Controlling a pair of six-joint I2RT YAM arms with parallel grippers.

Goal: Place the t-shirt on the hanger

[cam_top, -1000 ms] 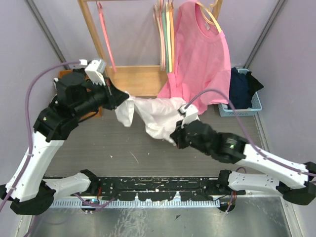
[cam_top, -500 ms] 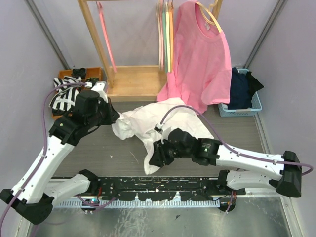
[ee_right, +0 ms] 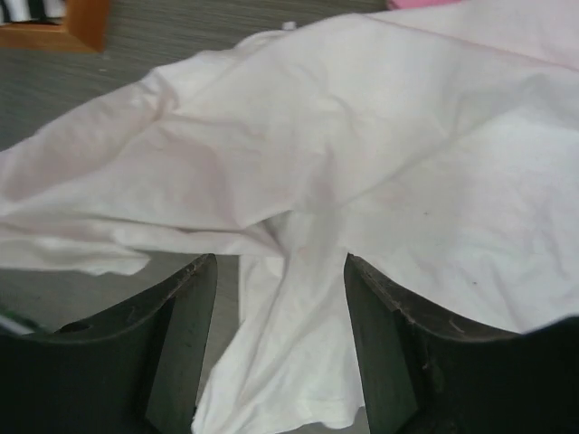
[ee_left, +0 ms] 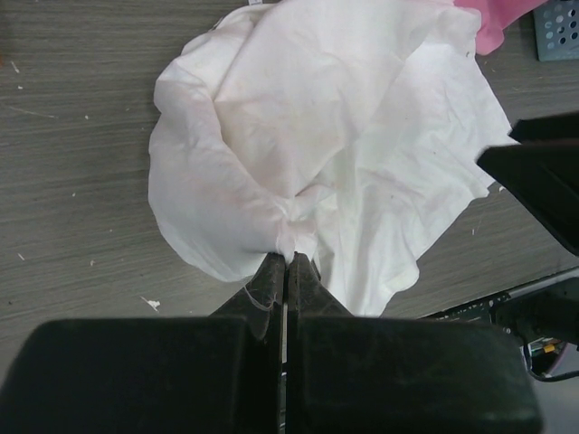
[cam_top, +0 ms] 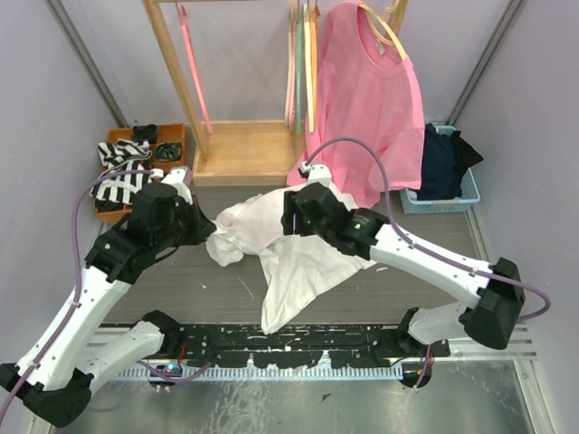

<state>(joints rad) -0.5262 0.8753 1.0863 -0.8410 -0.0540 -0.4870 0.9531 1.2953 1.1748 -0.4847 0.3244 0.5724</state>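
White t-shirt [cam_top: 294, 258] lies crumpled mid-bench [cam_top: 208, 282]. Left tool [ee_left: 288, 264] is pinched tight on a bunched fold at the shirt's left edge. Right tool [ee_right: 280, 271] hovers well above the cloth, jaws spread wide, gripping nothing. A pink shirt [cam_top: 362, 99] hangs on the rack behind.

- t-shirt [cam_top: 294, 267]: plain white, no print
- pink t-shirt [cam_top: 362, 99]: solid pink
- hanger [cam_top: 313, 81]: orange
- striped cloth [cam_top: 118, 181]: black and white stripes
- tabletop [cam_top: 181, 280]: grey with fine wood-grain streaks
- basket [cam_top: 439, 206]: pale blue, with dark navy clothes [cam_top: 441, 163] inside
- left hand [ee_left: 288, 262] and right hand [ee_right: 280, 262]: black
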